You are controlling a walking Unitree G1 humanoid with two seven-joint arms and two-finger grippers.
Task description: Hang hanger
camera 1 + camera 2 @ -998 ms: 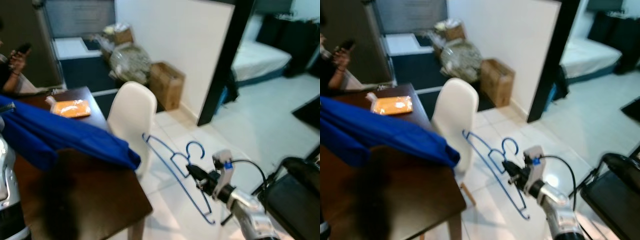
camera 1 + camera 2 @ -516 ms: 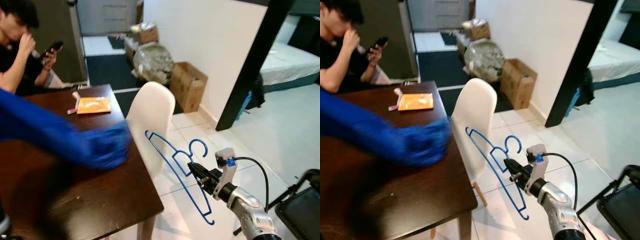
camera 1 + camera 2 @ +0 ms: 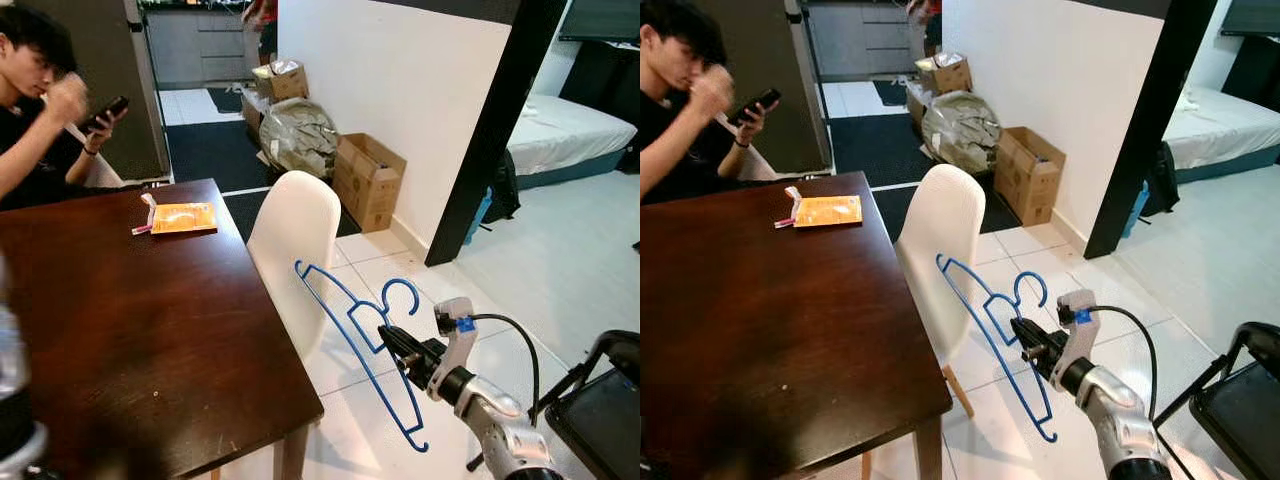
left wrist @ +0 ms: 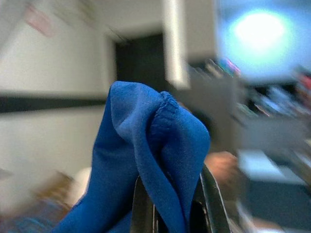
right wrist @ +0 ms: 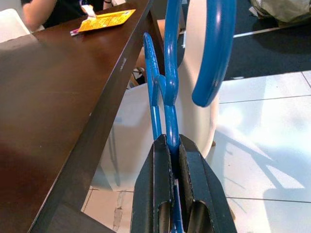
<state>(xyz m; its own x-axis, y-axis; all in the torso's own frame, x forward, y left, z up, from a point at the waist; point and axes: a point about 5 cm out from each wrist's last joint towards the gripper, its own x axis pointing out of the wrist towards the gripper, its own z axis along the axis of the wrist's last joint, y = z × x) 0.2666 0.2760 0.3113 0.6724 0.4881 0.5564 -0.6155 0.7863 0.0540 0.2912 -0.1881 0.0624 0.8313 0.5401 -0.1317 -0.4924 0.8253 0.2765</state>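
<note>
Blue cloth that was draped over the dark table [image 3: 150, 330] a second ago is gone from it now, and my left gripper [image 4: 167, 206] is clenching that blue cloth [image 4: 146, 160] up in the air. My right gripper [image 3: 1025, 345] is grasping the blue hanger [image 3: 985, 320] just below its hook, holding it over the tiled floor beside the white chair [image 3: 945, 245].

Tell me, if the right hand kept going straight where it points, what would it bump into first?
Probably the white chair: the right hand, holding the blue hanger, points toward it, with the dark table just beyond. Depth is uncertain.
</note>
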